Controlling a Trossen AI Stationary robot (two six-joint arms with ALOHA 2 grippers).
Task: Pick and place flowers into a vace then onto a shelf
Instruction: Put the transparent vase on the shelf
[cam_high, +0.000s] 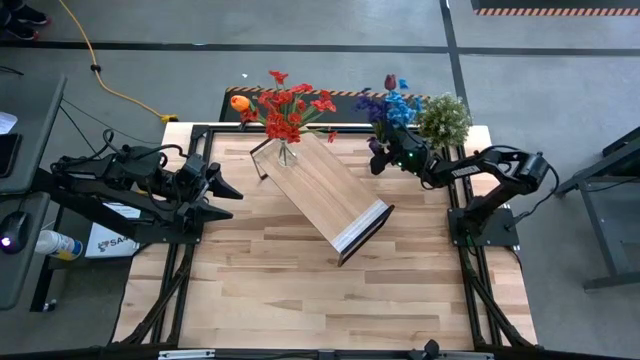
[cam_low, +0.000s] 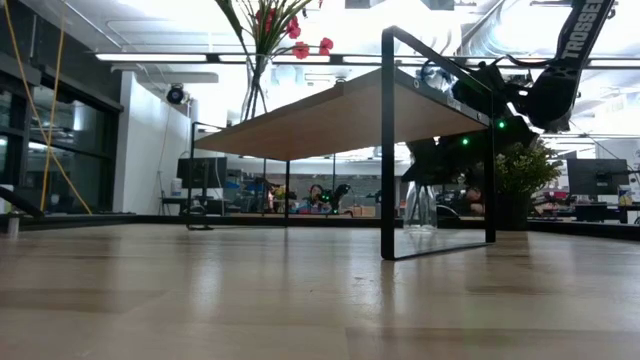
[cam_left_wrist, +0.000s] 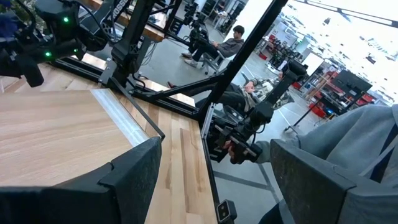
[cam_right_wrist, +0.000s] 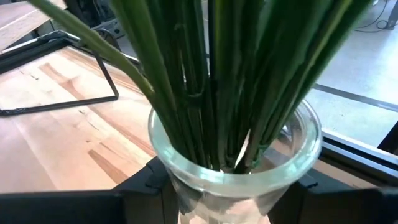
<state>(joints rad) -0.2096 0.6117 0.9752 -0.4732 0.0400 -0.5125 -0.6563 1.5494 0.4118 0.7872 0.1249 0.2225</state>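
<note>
Clear glass vase packed with thin green stalks stands at the far edge of the light plank tabletop, towards its far right corner. It sits just beside the bushy pale-green potted plant. Blue and purple artificial flowers top these stalks. The right gripper reaches in from the right edge, and its dark fingers sit on either side of the vase's upper body. In the right wrist view they look pressed against the glass, so the jaws seem to pinch the vase.

The long light-wood shelf with a dark metal frame stands diagonally across the middle of the tabletop, its white-edged end pointing towards the near right. On the shelf's far left end stands a second glass vase holding red artificial flowers, with an orange bloom out to one side. The low view shows this vase upright on the shelf board.

The left gripper waits near the left edge of the tabletop, well apart from the shelf, its jaws spread wide with nothing between them.
</note>
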